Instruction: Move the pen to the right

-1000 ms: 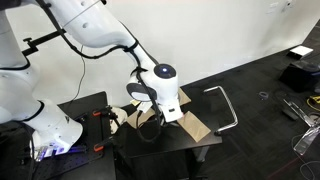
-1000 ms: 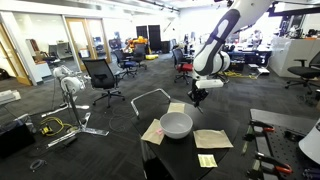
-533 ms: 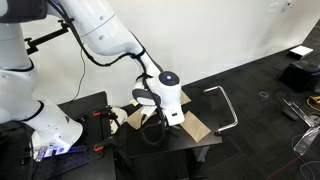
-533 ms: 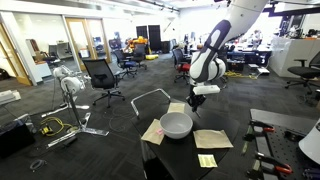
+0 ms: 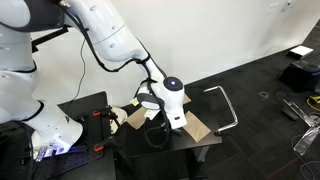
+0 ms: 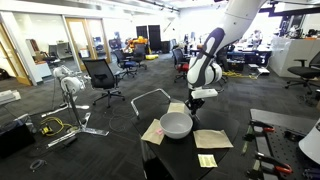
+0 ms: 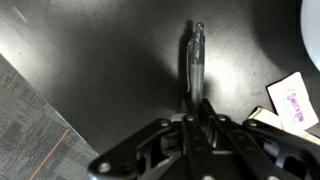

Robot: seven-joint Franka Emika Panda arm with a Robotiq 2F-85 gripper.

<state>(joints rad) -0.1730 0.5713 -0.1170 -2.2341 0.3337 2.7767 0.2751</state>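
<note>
Black table (image 7: 90,60): pen (image 7: 196,60) held in the gripper, running 12 to 6 in wrist view, bowl (image 7: 311,30) at its 2 o'clock. Gripper (image 7: 197,108) sits at the pen's 6 o'clock end, jaws drawn together on it. Looks like the release step. Next: open the jaws and let the pen go on the table.

A slim dark grey pen (image 7: 195,60) with a glossy barrel is held in the gripper over a black tabletop (image 7: 100,60), running straight up the wrist view, slightly right of centre.
</note>
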